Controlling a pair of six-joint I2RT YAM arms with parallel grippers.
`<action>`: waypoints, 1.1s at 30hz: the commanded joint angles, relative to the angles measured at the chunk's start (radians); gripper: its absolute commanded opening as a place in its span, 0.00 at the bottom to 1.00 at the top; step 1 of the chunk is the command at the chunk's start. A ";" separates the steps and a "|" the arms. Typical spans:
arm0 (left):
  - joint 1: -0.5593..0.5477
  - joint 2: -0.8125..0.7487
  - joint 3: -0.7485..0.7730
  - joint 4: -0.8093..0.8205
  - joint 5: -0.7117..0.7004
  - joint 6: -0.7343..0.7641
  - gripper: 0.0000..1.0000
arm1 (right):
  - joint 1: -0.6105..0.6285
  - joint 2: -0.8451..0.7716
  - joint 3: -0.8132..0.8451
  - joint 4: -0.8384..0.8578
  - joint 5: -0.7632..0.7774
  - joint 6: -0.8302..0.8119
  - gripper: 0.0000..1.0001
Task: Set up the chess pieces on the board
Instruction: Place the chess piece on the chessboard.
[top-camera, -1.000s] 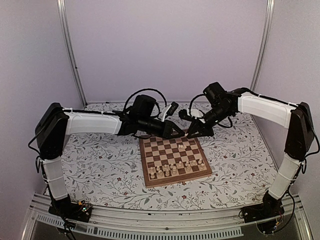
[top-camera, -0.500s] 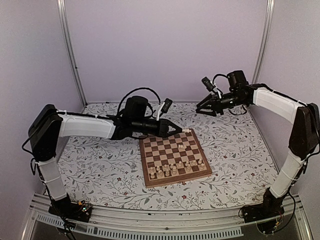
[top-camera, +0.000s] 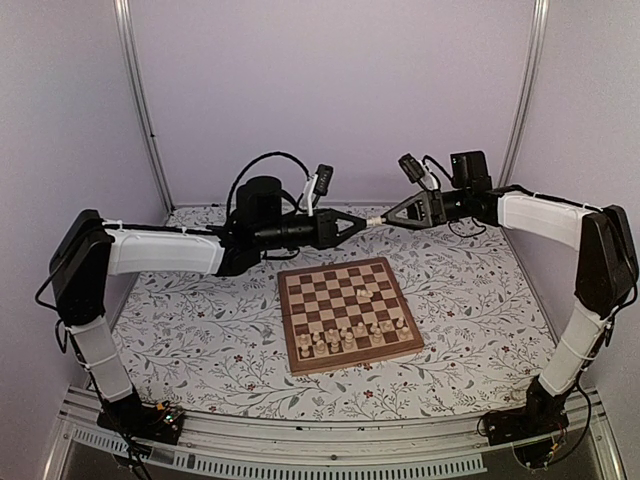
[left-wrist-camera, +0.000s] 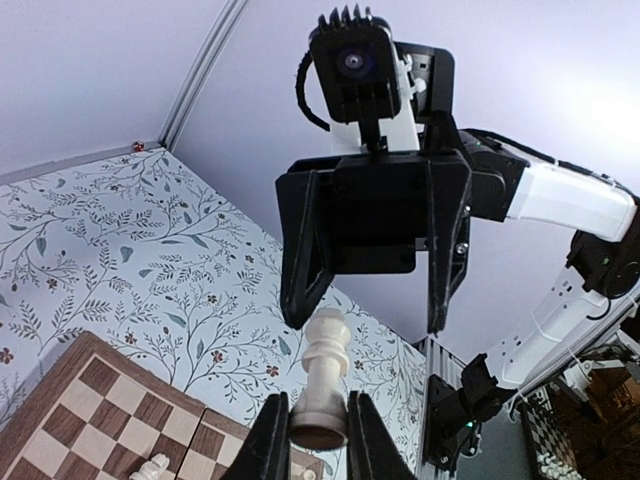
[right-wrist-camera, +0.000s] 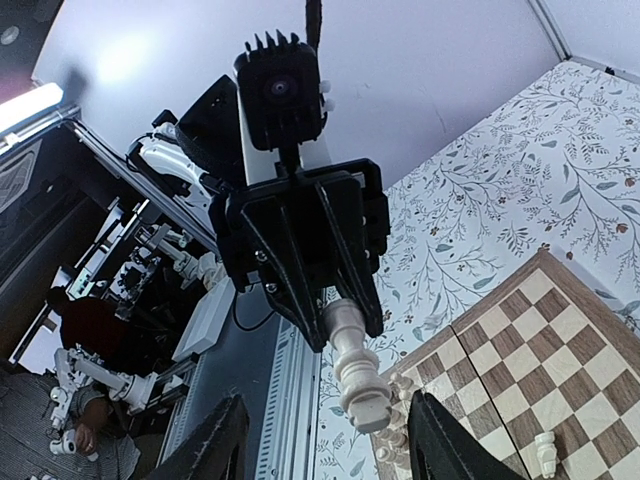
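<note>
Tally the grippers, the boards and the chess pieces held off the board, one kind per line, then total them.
Grippers: 2, the left gripper and the right gripper.
Boards: 1, the board.
Pieces held off it: 1, a chess piece in the left gripper.
Total: 4.

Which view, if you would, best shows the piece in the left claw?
Left wrist: the chess piece is close, base pinched in the left claw. Right wrist shows it slanted; top external, only a speck.
</note>
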 joint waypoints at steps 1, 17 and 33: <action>0.009 0.026 0.035 0.047 0.004 -0.014 0.09 | 0.015 -0.001 -0.014 0.071 -0.039 0.071 0.58; 0.007 0.046 0.047 0.064 0.009 -0.023 0.09 | 0.024 0.005 -0.048 0.164 -0.052 0.135 0.42; 0.004 0.071 0.063 0.070 0.031 -0.037 0.09 | 0.036 0.019 -0.040 0.186 -0.051 0.144 0.26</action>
